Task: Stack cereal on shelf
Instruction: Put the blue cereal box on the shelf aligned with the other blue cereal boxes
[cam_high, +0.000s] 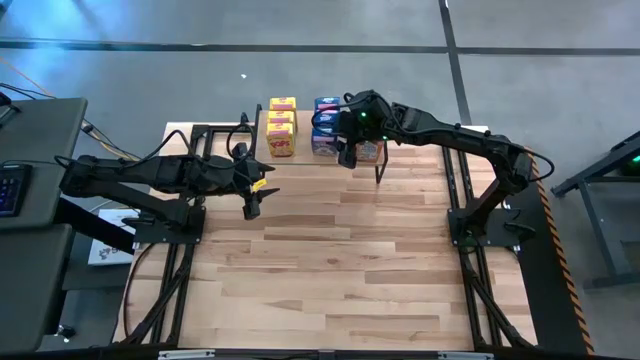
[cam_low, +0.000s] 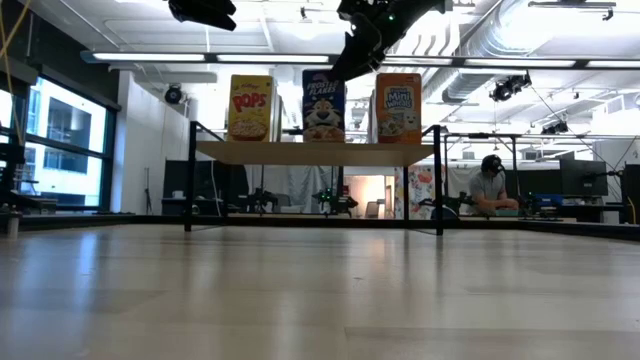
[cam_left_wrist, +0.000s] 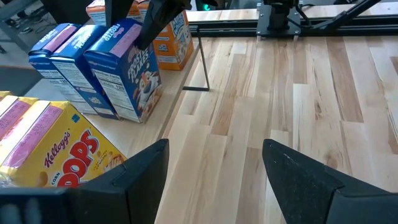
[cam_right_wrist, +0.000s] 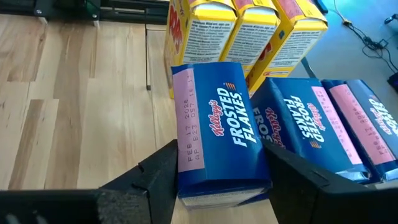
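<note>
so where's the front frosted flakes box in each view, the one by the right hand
high view: front blue box on the shelf, beside the right hand.
low view: middle box on the shelf top, between yellow and orange.
left wrist view: nearest blue box.
right wrist view: between the open fingers.
shared landmark: the yellow Pops boxes next to the blue row.

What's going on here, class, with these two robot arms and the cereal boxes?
The right hand is over the shelf, its fingers on either side of the front Frosted Flakes box; whether it is gripping or letting go is unclear. Yellow Corn Pops boxes, more blue boxes and orange Mini-Wheats boxes already stand in rows on the shelf. The left hand waits open and empty over the table, beside the shelf.
</note>
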